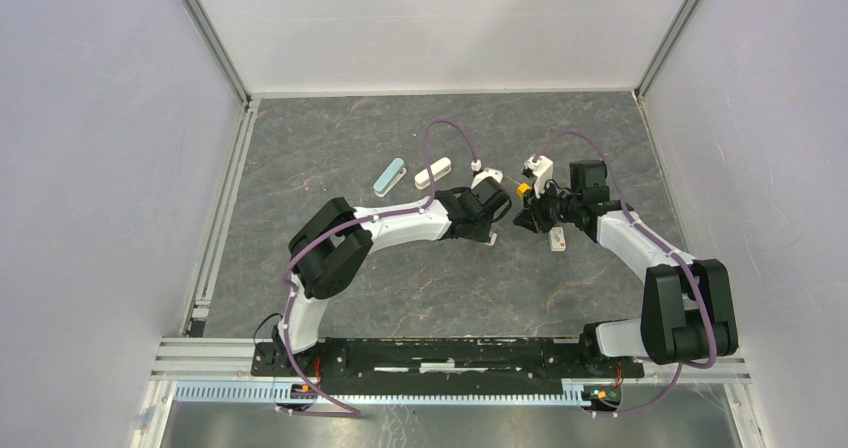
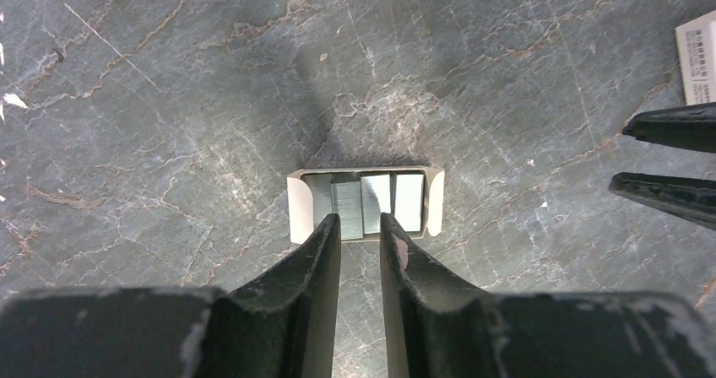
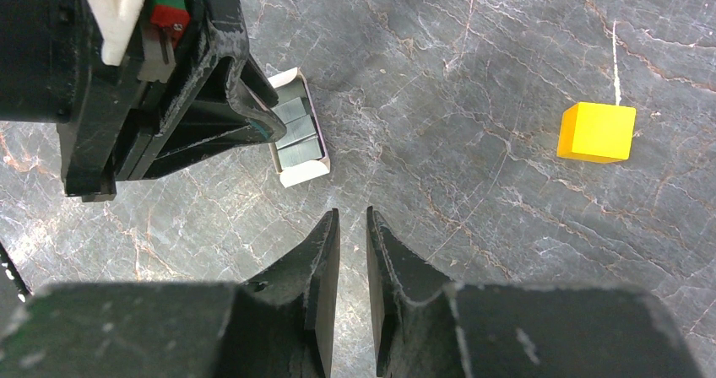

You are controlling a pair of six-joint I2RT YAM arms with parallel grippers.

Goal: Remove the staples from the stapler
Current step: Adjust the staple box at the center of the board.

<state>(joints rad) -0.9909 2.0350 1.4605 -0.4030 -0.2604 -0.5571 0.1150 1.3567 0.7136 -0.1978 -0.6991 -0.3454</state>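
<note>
Left gripper tips over staples in white box, jaws narrowly apart; right gripper nearby, narrowly apart, empty.

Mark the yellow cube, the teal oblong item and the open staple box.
yellow cube (image 3: 596, 132), right wrist view, top face.
teal oblong item (image 1: 389, 177), top external view, mid-body.
open staple box (image 2: 435, 202), left wrist view, right white flap.

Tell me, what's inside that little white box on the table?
Silvery staple strips lie side by side in the box. The left arm's jaws cover its near edge, so whatever sits under their tips is hidden.
</note>
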